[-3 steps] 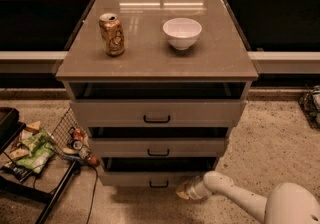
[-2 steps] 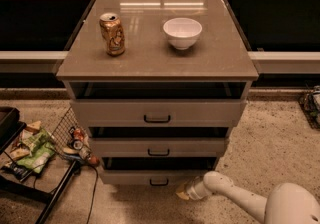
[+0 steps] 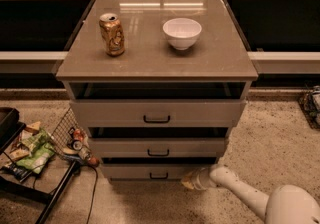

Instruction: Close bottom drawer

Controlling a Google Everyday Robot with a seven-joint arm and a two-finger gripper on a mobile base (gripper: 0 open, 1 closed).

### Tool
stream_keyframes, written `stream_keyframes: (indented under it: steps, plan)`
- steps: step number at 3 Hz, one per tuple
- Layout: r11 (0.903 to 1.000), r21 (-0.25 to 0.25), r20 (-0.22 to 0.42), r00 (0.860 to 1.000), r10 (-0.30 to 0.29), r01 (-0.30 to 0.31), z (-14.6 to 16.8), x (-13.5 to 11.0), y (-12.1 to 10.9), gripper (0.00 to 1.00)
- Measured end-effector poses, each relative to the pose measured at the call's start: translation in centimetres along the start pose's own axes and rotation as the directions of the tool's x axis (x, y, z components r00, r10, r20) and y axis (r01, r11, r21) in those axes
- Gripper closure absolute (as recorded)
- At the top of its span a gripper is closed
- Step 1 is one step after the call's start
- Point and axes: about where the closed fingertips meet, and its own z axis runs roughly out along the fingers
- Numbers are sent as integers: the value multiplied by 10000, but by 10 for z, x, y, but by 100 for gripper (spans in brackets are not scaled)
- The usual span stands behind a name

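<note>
The bottom drawer (image 3: 150, 171) is the lowest and narrowest of the cabinet's three grey-beige fronts, with a small dark handle (image 3: 158, 176) at its centre. It stands slightly out from the cabinet, with a dark gap above it. My gripper (image 3: 188, 180) is at the end of the white arm coming from the lower right. It sits low near the floor, against the right part of the bottom drawer's front.
The middle drawer (image 3: 158, 147) and top drawer (image 3: 157, 112) are also pulled out a little. A can (image 3: 112, 34) and a white bowl (image 3: 182, 32) stand on the cabinet top. A wire basket with snack bags (image 3: 30, 150) lies on the floor at left.
</note>
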Motion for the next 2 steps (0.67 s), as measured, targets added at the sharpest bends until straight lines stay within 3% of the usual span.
stream_keyframes:
  steps: [1, 2]
  plan:
    - [9965, 827, 442, 9990, 59, -96, -16, -4, -36, 100]
    - [9933, 1141, 547, 9985, 105, -166, -25, -1, -44, 100]
